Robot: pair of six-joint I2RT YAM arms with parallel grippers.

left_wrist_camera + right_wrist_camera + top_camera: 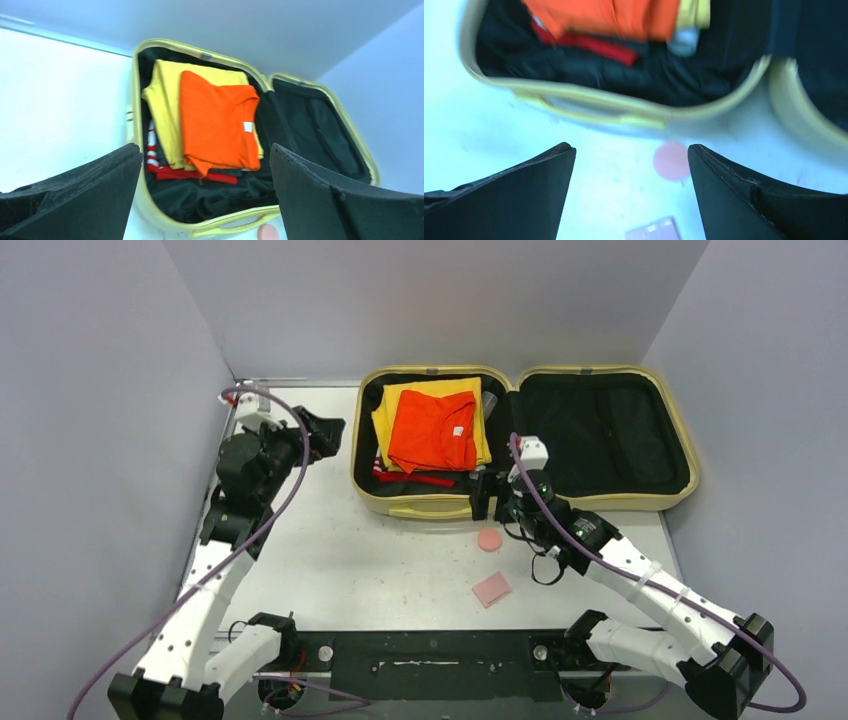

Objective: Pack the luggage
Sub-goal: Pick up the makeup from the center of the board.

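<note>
The pale yellow luggage (pixel 672 426) lies open at the back of the table. Its left half holds a folded orange shirt (pixel 432 430) on a yellow one (pixel 388 410), over red striped and dark clothes. The right half is bare black lining. A round pink disc (pixel 489 539) and a flat pink rectangle (pixel 491 589) lie on the table in front of the luggage. My right gripper (pixel 484 498) is open and empty, above the table by the luggage's front rim, with the disc (pixel 671 160) between its fingers in view. My left gripper (pixel 330 433) is open and empty, left of the luggage (pixel 135 107).
Grey walls close the table (pixel 350 550) on the left, back and right. A black mounting bar (pixel 430 665) with both arm bases runs along the near edge.
</note>
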